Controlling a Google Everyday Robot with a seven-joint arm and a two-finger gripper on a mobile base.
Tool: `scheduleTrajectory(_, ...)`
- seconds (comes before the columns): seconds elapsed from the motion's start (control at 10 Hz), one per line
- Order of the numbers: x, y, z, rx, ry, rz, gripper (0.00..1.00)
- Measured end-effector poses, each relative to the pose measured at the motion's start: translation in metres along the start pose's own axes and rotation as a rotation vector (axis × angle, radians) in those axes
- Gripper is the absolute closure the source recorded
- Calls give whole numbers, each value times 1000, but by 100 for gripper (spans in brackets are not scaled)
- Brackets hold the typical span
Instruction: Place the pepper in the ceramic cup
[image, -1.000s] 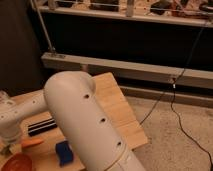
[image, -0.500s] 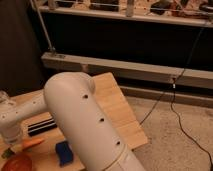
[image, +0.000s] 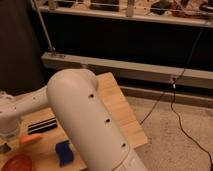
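The pepper (image: 30, 139), slim and orange, is held in my gripper just above the wooden table (image: 117, 107) near its left front. My gripper (image: 7, 134) hangs at the far left edge of the camera view, low over the table. It sits at the end of my white arm (image: 85, 120), which fills the middle of the view. The ceramic cup is out of view.
A blue rectangular sponge (image: 64, 152) lies right of the pepper, partly behind my arm. A reddish-brown bowl (image: 15, 162) sits at the bottom left. A black striped object (image: 42, 125) lies behind the pepper. A cable (image: 175, 115) runs over the floor on the right, below a metal rail (image: 150, 70).
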Motion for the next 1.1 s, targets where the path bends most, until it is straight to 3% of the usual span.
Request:
scheduleTrajectory(0.5, -4, -60, -64, 111, -112, 77, 100)
scheduleTrajectory(0.9, 5, -123, -111, 227, -251, 210, 100)
scheduleTrajectory(1.1, -6, -140, -124, 252, -324, 243, 100)
